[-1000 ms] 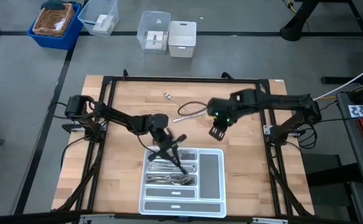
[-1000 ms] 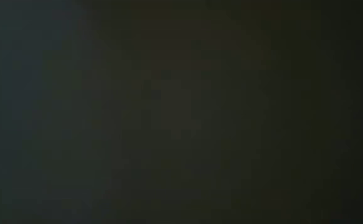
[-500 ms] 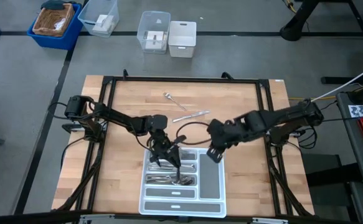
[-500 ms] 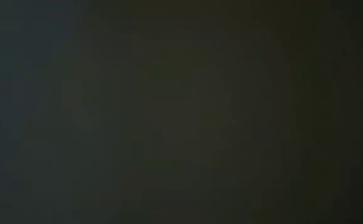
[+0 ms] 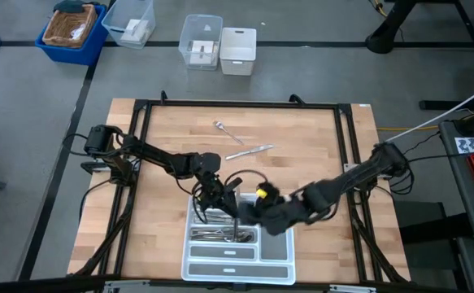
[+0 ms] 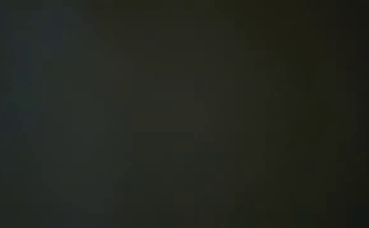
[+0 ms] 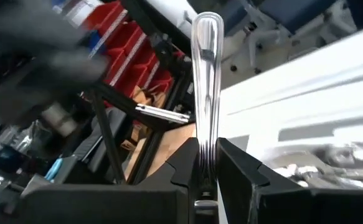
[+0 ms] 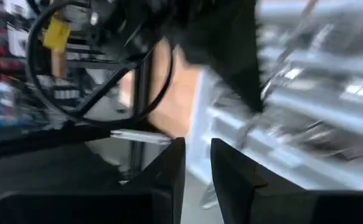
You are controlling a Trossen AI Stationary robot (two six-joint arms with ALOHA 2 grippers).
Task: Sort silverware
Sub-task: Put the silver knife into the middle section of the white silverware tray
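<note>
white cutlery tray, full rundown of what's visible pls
The white cutlery tray looks like plastic: rectangular, rounded corners, lying flat on the wooden table's near-centre edge. It has several long compartments on its left, one on its right and one across the near end. Silverware lies in the farther left compartments, the nearest left one being empty; the right one looks empty. The left end effector and right end effector hang over its far end, hiding that part.

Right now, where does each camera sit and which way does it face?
High: overhead, looking down on the wooden table, both arms, white compartmented plastic tray.
Low: all dark, nothing visible.
Left wrist: left gripper holding a shiny metal utensil handle above the tray.
Right wrist: right gripper, blurred tray beyond.
Shared: tray.
</note>
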